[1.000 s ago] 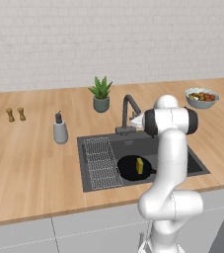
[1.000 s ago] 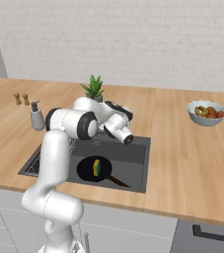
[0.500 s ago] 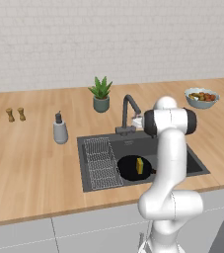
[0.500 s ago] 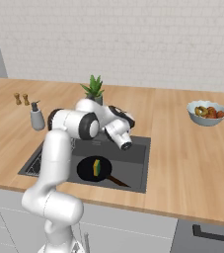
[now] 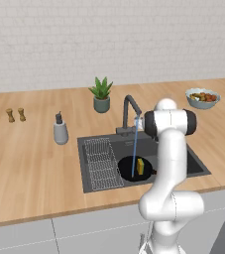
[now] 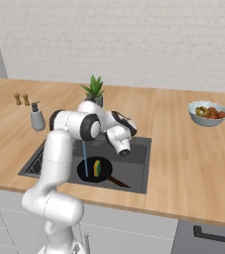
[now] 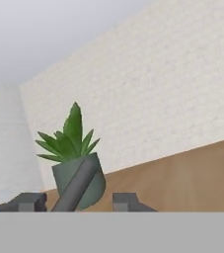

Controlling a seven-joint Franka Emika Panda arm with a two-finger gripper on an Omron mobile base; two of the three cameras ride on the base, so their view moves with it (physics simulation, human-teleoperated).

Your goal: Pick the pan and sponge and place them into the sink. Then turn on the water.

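Water (image 5: 134, 149) now runs from the faucet (image 5: 129, 113), where a second ago no stream fell. It lands on the pan (image 6: 95, 169), which lies in the sink (image 5: 193, 163) with the sponge (image 6: 97, 167) on it. At the faucet, the gripper (image 7: 76, 200) has parted fingers, holding nothing.

Black pan (image 5: 132, 168) holding a green-and-yellow sponge (image 5: 140, 166) in the dark grey sink (image 5: 186, 155), light-blue water (image 5: 134, 149), dark faucet (image 5: 129, 111), green plant (image 7: 73, 138) in grey-green pot beyond the jaws, white brick-patterned wall (image 7: 172, 94).
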